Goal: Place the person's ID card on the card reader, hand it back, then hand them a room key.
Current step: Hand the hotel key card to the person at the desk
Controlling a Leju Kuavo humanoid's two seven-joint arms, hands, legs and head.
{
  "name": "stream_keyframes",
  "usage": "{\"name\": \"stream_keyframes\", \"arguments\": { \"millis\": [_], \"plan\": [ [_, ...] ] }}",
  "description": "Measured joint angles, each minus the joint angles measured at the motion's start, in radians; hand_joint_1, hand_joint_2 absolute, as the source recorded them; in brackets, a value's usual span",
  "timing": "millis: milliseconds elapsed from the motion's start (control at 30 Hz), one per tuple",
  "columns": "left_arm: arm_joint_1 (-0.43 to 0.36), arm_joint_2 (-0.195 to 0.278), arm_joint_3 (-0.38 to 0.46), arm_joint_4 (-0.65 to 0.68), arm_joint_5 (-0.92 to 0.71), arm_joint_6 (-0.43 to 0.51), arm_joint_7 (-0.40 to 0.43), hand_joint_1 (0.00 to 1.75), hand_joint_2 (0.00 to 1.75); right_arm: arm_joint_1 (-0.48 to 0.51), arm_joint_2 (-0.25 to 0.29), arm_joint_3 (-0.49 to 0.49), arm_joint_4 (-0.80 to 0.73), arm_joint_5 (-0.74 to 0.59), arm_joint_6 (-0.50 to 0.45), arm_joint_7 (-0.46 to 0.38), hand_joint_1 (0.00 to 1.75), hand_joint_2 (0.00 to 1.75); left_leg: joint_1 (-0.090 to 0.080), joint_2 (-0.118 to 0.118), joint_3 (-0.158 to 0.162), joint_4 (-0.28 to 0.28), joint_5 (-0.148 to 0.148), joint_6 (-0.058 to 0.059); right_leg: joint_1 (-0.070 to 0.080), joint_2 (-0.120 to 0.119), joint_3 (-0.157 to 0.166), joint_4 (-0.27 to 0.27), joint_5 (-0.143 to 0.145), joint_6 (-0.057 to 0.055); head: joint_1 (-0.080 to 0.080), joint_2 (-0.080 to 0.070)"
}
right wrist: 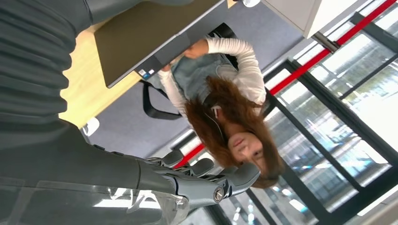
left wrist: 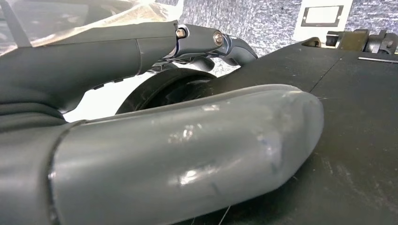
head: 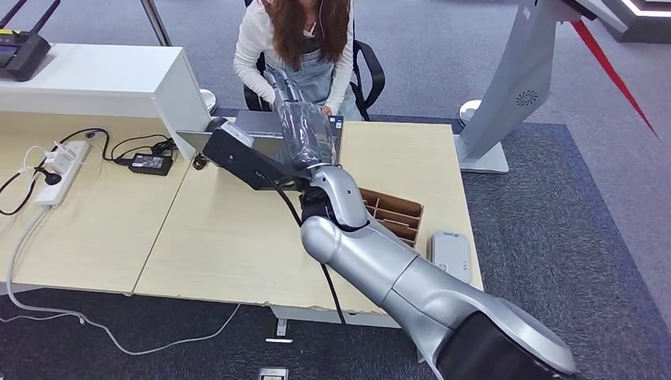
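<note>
My right arm reaches across the wooden table (head: 221, 237) toward a seated person (head: 297, 39). My right hand (head: 286, 93) hangs over a grey laptop (head: 257, 127) just in front of the person, fingers stretched out, and I see no card in it. The right wrist view shows those fingers (right wrist: 206, 180) extended with nothing between them, and the person's hand (right wrist: 195, 47) at the laptop's (right wrist: 150, 37) edge. The grey card reader (head: 449, 255) lies at the table's right edge. A brown card box (head: 393, 215) sits beside my forearm. My left hand (left wrist: 178, 154) holds nothing, thumb and fingers (left wrist: 117, 51) apart.
A white power strip (head: 63, 170) with cables and a black adapter (head: 150, 164) lie at the table's left. A white counter (head: 95, 83) with a black router (head: 24, 51) stands at the back left. A grey kiosk stand (head: 514, 87) rises at the right.
</note>
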Motion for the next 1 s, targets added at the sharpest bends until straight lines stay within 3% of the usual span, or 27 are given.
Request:
{"name": "stream_keyframes", "arguments": {
  "millis": [200, 433, 567, 733, 867, 900, 1000],
  "plan": [
    [0.013, 0.004, 0.001, 0.0, 0.011, 0.012, 0.002, 0.0, 0.0, 0.153, -0.103, -0.125, -0.15, 0.175, 0.048, 0.026, 0.0, 1.75, 0.0, 0.0, 0.0, 0.0, 0.0, 0.0, 0.0, 0.0, 0.001, 0.0, 0.0, 0.0, 0.0, 0.0],
    [0.025, 0.012, 0.003, 0.0, 0.028, 0.038, 0.007, 0.0, 0.0, 0.357, -0.266, -0.242, -0.388, 0.432, 0.16, 0.165, 0.03, 1.75, 0.0, 0.0, 0.0, 0.0, -0.001, 0.001, -0.001, 0.0, 0.0, -0.001, 0.0, 0.0, 0.0, 0.0],
    [0.027, 0.016, 0.004, 0.0, 0.044, 0.046, 0.018, 0.0, 0.0, 0.442, -0.341, -0.299, -0.514, 0.486, 0.184, 0.216, 0.16, 1.75, 0.0, 0.002, 0.001, 0.0, -0.001, 0.001, -0.001, 0.002, 0.0, -0.001, 0.0, 0.0, 0.0, 0.0],
    [0.03, 0.021, 0.009, 0.0, 0.057, 0.054, 0.032, 0.0, 0.0, 0.569, -0.408, -0.375, -0.687, 0.507, 0.189, 0.226, 0.55, 1.75, 0.0, 0.001, 0.0, 0.0, -0.001, 0.001, 0.0, 0.002, 0.0, -0.001, 0.0, 0.0, 0.0, 0.0],
    [0.03, 0.024, 0.011, 0.0, 0.064, 0.055, 0.038, 0.0, 0.0, 0.639, -0.436, -0.404, -0.791, 0.546, 0.202, 0.228, 1.39, 1.75, 0.0, 0.001, 0.0, 0.0, -0.001, 0.001, 0.0, 0.002, 0.0, -0.001, 0.0, 0.0, 0.0, 0.0],
    [0.03, 0.024, 0.011, 0.0, 0.065, 0.055, 0.038, 0.0, 0.0, 0.652, -0.442, -0.408, -0.815, 0.557, 0.205, 0.23, 1.51, 1.75, 0.0, 0.001, 0.0, 0.0, -0.001, 0.001, 0.0, 0.002, 0.0, -0.001, 0.0, 0.0, 0.0, 0.0],
    [0.03, 0.026, 0.016, 0.0, 0.071, 0.056, 0.039, 0.0, 0.0, 0.678, -0.459, -0.42, -0.883, 0.592, 0.226, 0.237, 1.6, 1.75, 0.0, 0.002, 0.0, 0.0, -0.001, 0.001, 0.0, 0.002, 0.0, -0.001, 0.0, 0.0, 0.0, 0.0]
  ]
}}
